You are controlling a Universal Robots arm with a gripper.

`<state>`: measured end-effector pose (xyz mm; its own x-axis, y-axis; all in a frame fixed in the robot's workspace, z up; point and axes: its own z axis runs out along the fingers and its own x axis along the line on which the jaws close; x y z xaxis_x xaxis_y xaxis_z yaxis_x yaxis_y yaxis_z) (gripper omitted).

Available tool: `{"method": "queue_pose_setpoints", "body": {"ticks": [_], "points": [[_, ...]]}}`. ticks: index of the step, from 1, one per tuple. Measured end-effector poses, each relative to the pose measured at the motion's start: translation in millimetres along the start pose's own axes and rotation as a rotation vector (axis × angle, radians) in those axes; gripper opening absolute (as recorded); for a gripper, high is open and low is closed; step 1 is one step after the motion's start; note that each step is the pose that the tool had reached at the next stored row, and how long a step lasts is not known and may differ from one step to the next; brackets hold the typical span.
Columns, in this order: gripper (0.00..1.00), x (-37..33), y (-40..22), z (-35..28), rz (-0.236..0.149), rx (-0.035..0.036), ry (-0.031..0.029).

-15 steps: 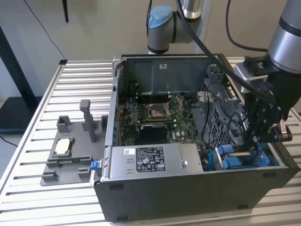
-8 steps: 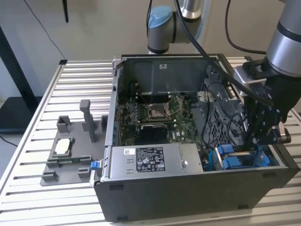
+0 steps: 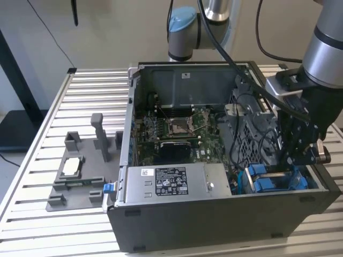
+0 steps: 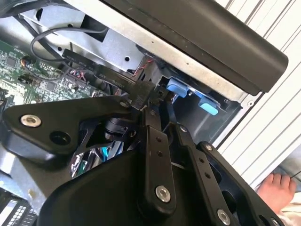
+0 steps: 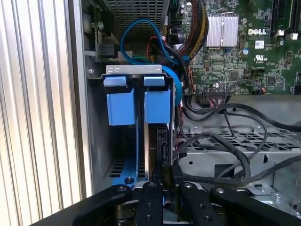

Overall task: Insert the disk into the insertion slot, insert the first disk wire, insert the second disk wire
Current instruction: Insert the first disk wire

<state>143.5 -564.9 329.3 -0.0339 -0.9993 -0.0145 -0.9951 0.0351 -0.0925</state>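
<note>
Disk [image 5: 156, 141] on edge in its bay, long axis in line with the gripper [image 5: 168, 184]
Fingers pinch a black wire plug [image 4: 141, 92] at its end; cables [image 5: 225, 141] crowd beside

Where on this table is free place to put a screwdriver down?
Bare slats of the table lie between the grey fixture and the far edge, and also in front of the fixture. Crowded: inside the computer case, where the gripper holds a black wire plug among cables.
</note>
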Motion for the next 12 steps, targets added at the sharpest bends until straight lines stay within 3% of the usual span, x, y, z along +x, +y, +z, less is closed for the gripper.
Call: {"method": "queue_pose_setpoints", "body": {"ticks": [3, 4, 6, 12], "points": [[0.27, 0.1, 0.0, 0.3, 0.000, 0.0003, 0.0019], [0.34, 0.1, -0.1, -0.1, 0.000, 0.0003, 0.0014], [0.34, 0.0, -0.3, -3.1, 0.001, -0.0003, -0.0002], [0.34, -0.3, -2.3, -24.5, 0.009, -0.0020, 0.0001]]}}
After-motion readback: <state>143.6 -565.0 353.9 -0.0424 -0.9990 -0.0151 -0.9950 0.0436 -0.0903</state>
